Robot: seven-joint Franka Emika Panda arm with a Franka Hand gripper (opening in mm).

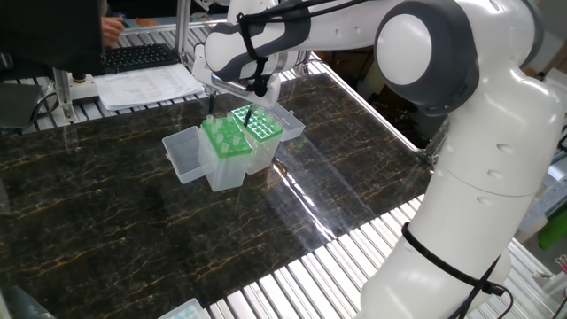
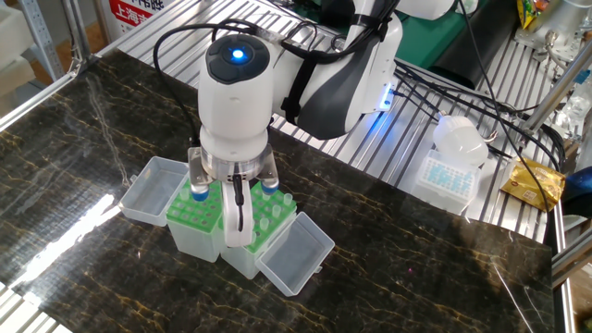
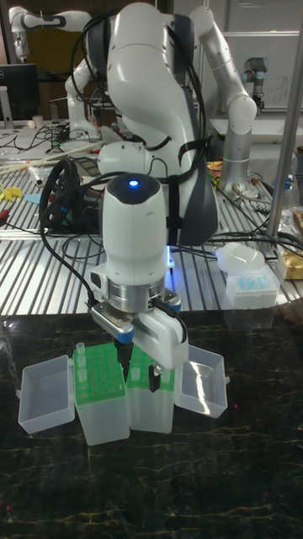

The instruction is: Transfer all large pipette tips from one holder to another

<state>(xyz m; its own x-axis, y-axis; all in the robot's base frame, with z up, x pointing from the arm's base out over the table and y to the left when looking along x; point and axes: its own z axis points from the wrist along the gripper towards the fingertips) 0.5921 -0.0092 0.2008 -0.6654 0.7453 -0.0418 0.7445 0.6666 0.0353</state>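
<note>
The Franka arm's gripper (image 3: 139, 370) hangs low over two clear tip boxes standing side by side on the dark marble-patterned table (image 2: 444, 268), its black fingers (image 3: 154, 376) spread apart, one over each green rack; they grip nothing. Large pipette tips (image 2: 277, 201) stand upright in the right-hand holder (image 2: 268, 231), with a few along the left edge of the left-hand holder (image 3: 101, 396). Both hinged lids (image 2: 294, 253) lie open outward.
</note>
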